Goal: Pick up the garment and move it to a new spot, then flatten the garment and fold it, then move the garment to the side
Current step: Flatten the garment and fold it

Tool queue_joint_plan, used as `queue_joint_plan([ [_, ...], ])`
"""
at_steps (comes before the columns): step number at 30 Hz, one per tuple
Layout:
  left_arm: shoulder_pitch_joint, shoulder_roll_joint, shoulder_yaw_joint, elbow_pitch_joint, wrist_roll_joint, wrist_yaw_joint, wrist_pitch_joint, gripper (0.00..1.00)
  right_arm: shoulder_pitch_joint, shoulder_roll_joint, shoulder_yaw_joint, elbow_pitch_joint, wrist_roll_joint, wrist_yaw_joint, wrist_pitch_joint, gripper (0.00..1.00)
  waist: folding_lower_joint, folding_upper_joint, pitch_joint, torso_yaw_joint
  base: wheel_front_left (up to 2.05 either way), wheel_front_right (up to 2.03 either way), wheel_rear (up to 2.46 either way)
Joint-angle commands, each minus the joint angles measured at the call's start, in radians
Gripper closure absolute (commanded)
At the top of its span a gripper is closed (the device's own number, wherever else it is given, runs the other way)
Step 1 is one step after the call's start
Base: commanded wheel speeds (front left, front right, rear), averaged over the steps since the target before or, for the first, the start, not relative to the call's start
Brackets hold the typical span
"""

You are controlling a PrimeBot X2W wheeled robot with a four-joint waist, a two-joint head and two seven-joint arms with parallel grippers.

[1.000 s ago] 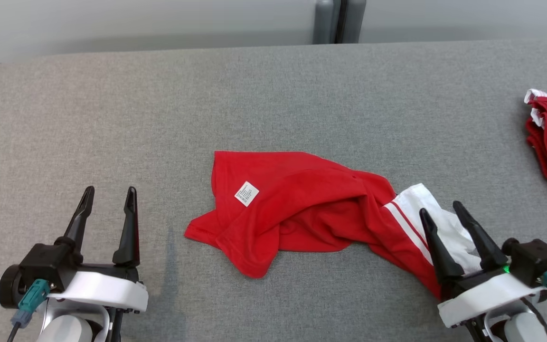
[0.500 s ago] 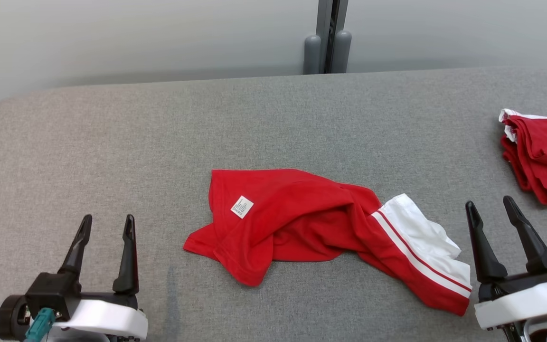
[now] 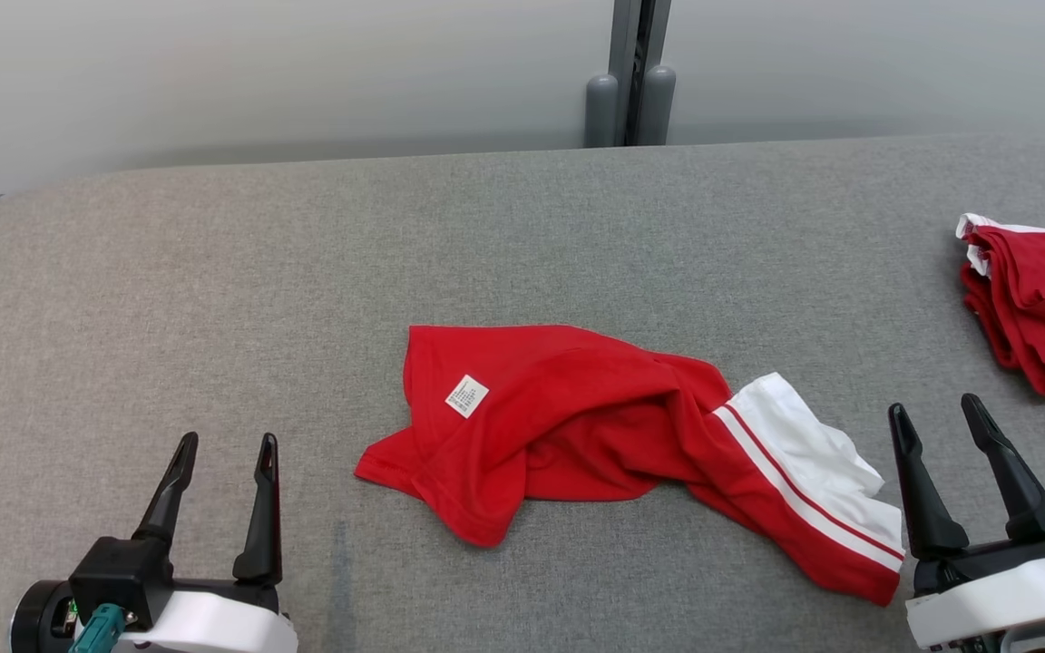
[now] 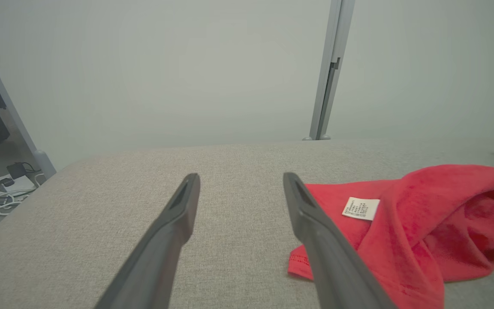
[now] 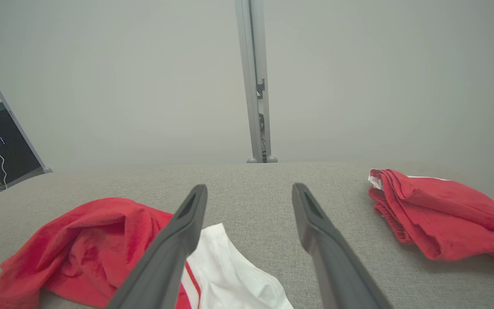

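The garment is noted crumpled at lower centre on the grey table, untouched by the left gripper and right gripper, both spread wide and empty; flattening, folding and setting aside are judged not yet done.

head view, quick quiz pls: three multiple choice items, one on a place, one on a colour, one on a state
1. Where on the grey table does the second red pile lie?
A. far left corner
B. far right
C. dead centre

2. What colour is the band at the right end of the crumpled garment?
A. blue
B. black
C. white

3. How does the left gripper stand?
A. open, holding nothing
B. shut on cloth
C. shut on a label

Answers: 1 B, it sits against the head view's right edge. 2 C, that end is plainly white beside thin stripes. 3 A, its fingers stand apart over bare table.
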Motion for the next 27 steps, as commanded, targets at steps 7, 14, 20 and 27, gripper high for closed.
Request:
queue_joint_plan([
  [7, -0.034, 0.007, -0.009, -0.005, 0.014, -0.002, -0.001, 0.0, -0.002, 0.0, -0.007, -0.011, -0.012, 0.0, 0.012, 0.0, 0.0, -0.0001, 0.018, 0.006, 0.0, 0.0, 0.0],
  [14, -0.075, 0.006, -0.04, -0.009, 0.008, -0.035, 0.023, 0.0, -0.015, -0.002, -0.004, -0.014, -0.012, 0.0, 0.018, 0.0, 0.0, -0.0001, 0.036, 0.005, 0.0, 0.0, 0.0],
  [20, -0.114, -0.015, -0.128, 0.026, -0.021, -0.118, 0.117, 0.0, -0.027, 0.003, 0.006, -0.008, -0.013, 0.0, 0.02, 0.0, 0.0, -0.0001, 0.071, -0.009, 0.0, 0.0, 0.0],
  [27, -0.166, -0.038, -0.205, 0.117, -0.033, -0.173, 0.213, 0.0, -0.039, 0.01, 0.024, 0.009, -0.014, 0.0, 0.013, 0.0, 0.0, -0.0001, 0.098, -0.031, 0.0, 0.0, 0.0],
])
